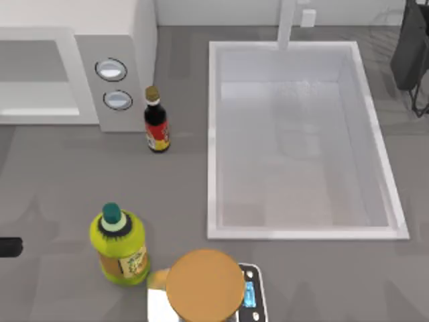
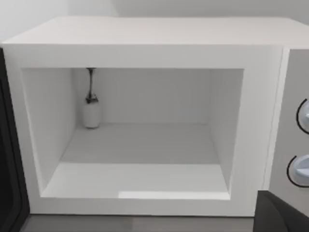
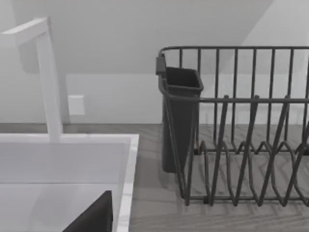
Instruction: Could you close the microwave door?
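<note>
Evidently the large white box microwave (image 2: 145,48) gapes at the left wrist camera's centre; its door's dark edge (image 2: 8,159) lies toward nine o'clock; end effector state: cannot tell.

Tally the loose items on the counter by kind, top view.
Bottles: 2, a dark sauce bottle and a green bottle
Scales: 1, a kitchen scale
Round tan items: 1, a tan disc on the scale
Total: 4

Kitchen: sink (image 1: 214,134), microwave (image 2: 145,53), dish rack (image 3: 241,145), sauce bottle (image 1: 157,124) on counter.
</note>
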`<action>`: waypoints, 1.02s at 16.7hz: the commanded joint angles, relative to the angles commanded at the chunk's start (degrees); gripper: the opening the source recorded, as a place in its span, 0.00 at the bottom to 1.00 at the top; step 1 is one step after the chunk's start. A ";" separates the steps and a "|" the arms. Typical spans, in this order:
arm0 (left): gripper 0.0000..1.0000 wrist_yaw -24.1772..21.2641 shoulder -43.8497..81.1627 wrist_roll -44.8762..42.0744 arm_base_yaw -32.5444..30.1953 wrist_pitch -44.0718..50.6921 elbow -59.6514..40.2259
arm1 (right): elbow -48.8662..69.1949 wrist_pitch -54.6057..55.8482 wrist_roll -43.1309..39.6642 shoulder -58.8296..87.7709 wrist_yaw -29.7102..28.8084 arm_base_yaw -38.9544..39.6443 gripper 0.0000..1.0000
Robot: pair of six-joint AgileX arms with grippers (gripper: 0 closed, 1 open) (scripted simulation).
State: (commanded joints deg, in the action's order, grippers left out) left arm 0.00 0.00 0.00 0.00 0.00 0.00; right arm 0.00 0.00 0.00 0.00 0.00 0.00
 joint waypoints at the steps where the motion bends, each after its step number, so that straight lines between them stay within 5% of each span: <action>1: 0.00 0.00 0.00 0.00 0.00 0.00 0.00 | 0.00 0.00 0.00 0.00 0.00 0.00 1.00; 6: 0.00 0.22 0.21 0.00 -0.22 -0.04 -0.17 | 0.00 0.00 0.00 0.00 0.00 0.00 1.00; 12: 0.00 8.19 5.47 -0.09 -8.19 -1.02 -4.46 | 0.00 0.00 0.00 0.00 0.00 0.00 1.00; 17: 0.00 8.71 5.69 -0.06 -8.70 -1.09 -4.61 | 0.00 0.00 0.00 0.00 0.00 0.00 1.00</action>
State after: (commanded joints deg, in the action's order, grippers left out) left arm 8.71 5.69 -0.06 -8.70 -1.09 -4.61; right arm 0.00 0.00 0.00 0.00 0.00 0.00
